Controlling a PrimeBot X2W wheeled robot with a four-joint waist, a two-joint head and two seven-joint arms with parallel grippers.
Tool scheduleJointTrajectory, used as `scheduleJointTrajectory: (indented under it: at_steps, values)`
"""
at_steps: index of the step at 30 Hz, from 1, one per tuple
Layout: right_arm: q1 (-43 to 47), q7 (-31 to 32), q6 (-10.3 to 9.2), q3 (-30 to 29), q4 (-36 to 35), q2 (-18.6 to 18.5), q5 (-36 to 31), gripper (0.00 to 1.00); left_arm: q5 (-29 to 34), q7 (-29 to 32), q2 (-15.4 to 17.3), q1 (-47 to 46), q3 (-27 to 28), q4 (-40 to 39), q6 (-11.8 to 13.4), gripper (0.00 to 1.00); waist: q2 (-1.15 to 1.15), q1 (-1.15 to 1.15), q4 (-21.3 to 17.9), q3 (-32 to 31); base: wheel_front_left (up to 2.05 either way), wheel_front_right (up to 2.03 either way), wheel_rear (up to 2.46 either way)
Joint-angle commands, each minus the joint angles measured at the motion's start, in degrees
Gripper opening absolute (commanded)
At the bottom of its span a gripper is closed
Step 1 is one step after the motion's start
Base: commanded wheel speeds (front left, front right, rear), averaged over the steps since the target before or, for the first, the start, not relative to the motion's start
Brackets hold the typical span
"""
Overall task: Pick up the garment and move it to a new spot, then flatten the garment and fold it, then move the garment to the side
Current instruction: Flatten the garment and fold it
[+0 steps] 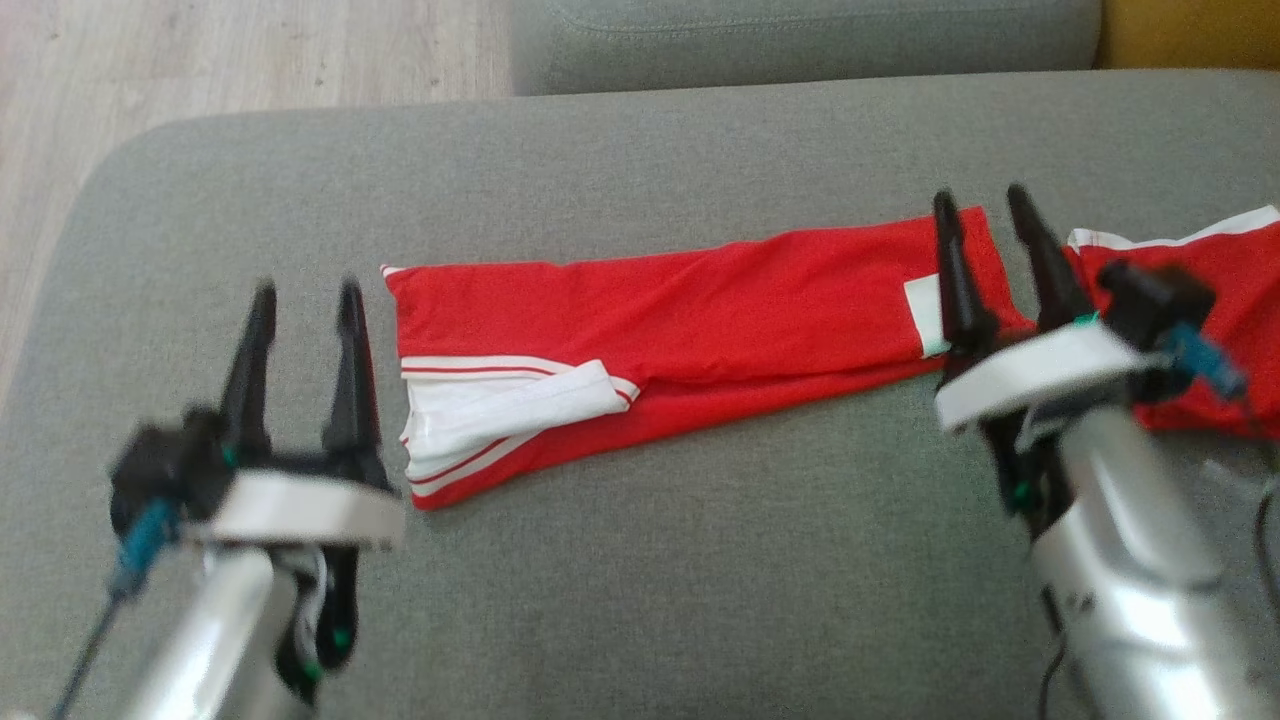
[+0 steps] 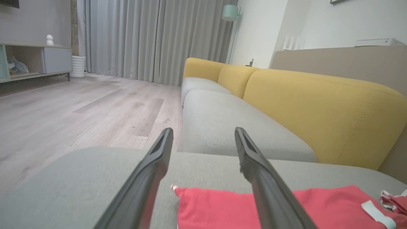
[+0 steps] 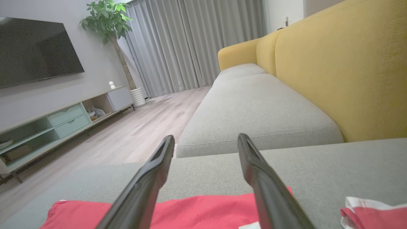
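The garment (image 1: 700,320) lies on the grey cushion (image 1: 640,560), folded into a long red strip. Its white, red-striped shoulder panels (image 1: 500,400) are at the left end and a small white tag (image 1: 925,315) sits near the right end. My left gripper (image 1: 307,288) hovers open just left of the strip's left end, holding nothing. My right gripper (image 1: 980,195) is open above the right end, its fingers straddling the edge by the tag. In the left wrist view the garment (image 2: 216,206) shows below the open left gripper (image 2: 203,132). In the right wrist view the garment (image 3: 197,210) lies under the open right gripper (image 3: 206,137).
A smaller red cloth with white edging (image 1: 1230,270) lies right of the garment, partly behind my right wrist. Another grey seat cushion (image 1: 800,40) lies beyond, and a yellow backrest (image 3: 343,63) runs along the right. Wooden floor (image 1: 150,70) drops off beyond the cushion's rounded far-left corner.
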Motion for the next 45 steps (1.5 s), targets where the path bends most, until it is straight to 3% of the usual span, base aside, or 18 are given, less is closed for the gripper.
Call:
scheduleJointTrajectory:
  at_steps: [1,4,9,15,22,32,40,41,42,45]
  values:
    - [1.80,-0.65,-0.05,-0.63,-4.01,1.91,-2.24,1.00,2.01,-0.29,-0.12,0.04,4.55,-1.65,-0.69,1.00,0.00,0.01,0.09,-0.29,0.00,0.00,0.00]
    - [7.80,-0.67,-0.05,-2.31,-7.77,4.11,-6.63,1.00,5.33,-0.29,-4.35,5.00,9.27,-1.39,-3.06,1.00,0.00,0.01,0.21,-0.46,0.00,0.00,0.00]
    - [12.98,-0.68,-0.05,-4.55,-10.82,5.12,-8.59,1.00,11.97,-0.30,-9.92,9.17,14.08,-0.02,-6.85,1.00,0.00,0.01,0.98,0.42,0.00,0.00,0.00]
    - [11.48,-0.68,-0.05,-6.08,-10.23,5.17,-10.34,1.00,17.05,-0.30,-13.30,7.52,17.69,2.11,-11.61,1.00,0.00,0.01,1.94,2.75,0.00,0.00,0.00]
    - [6.16,1.57,-0.05,-13.12,-3.62,5.18,-13.64,1.00,20.08,-0.30,-15.27,4.86,20.32,2.55,-14.72,1.00,0.00,0.01,3.44,5.67,0.00,0.00,0.00]
    - [-2.74,5.57,-0.05,-31.61,11.80,5.19,-24.04,1.00,21.83,-0.30,-17.35,2.90,20.93,4.44,-17.37,1.00,0.00,0.01,6.01,9.30,0.00,0.00,0.00]
    - [-6.79,4.59,-0.05,-37.41,21.73,5.19,-29.69,1.00,22.80,-0.30,-17.78,2.18,21.50,4.02,-17.98,1.00,0.00,0.01,6.74,10.71,0.00,0.00,0.00]
    - [-7.18,4.29,-0.05,-37.43,22.87,5.19,-30.15,0.12,22.87,-0.30,-17.81,2.17,21.59,4.06,-18.02,1.00,0.00,0.01,6.69,10.67,0.00,0.00,0.00]
    - [-7.50,3.84,-0.05,-37.43,23.80,5.19,-30.61,0.00,22.93,-0.30,-17.83,2.19,21.72,4.12,-18.05,1.00,0.00,0.01,6.56,10.57,0.00,0.00,0.00]
    - [-8.26,1.94,-0.05,-37.94,24.81,5.19,-31.85,0.00,23.09,-0.30,-17.88,2.48,22.35,4.37,-18.12,1.00,0.00,0.01,5.75,9.78,0.00,0.00,0.00]
